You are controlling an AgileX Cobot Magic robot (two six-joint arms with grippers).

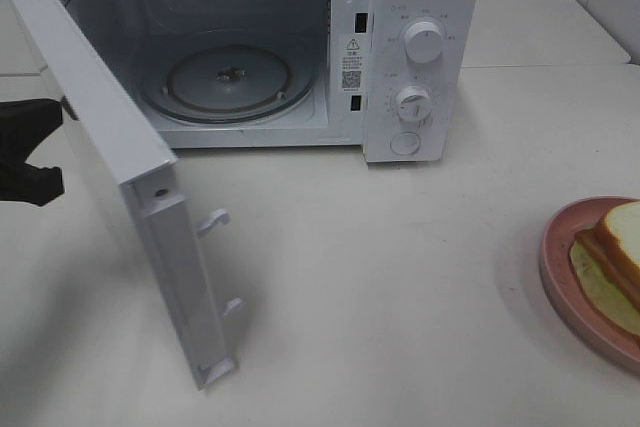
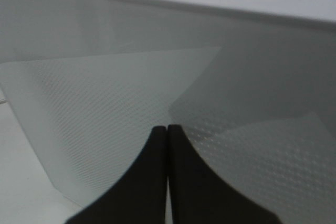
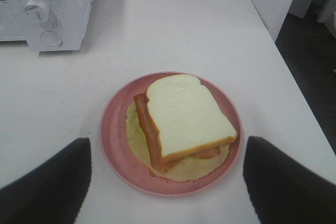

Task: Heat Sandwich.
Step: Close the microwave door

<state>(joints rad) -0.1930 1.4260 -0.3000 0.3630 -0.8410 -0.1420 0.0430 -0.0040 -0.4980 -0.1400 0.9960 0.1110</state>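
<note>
We see the sandwich (image 3: 184, 121) of square white bread, reddish ham and pale yellow-green filling lying on a round pink plate (image 3: 113, 129) near the right edge of the white table (image 1: 380, 297). Our right gripper (image 3: 165, 179) hovers above it, its dark fingers (image 3: 47, 182) spread wide to either side and holding nothing. Our left gripper (image 2: 167, 129) is pressed closed against the open door (image 1: 110, 127) of the white microwave (image 1: 420, 7).

Table: white tabletop (image 1: 400, 287), matte, fills most of the view.
Floor: dark strip (image 3: 310, 51) beside the table's edge.
Light: soft, even.
</note>
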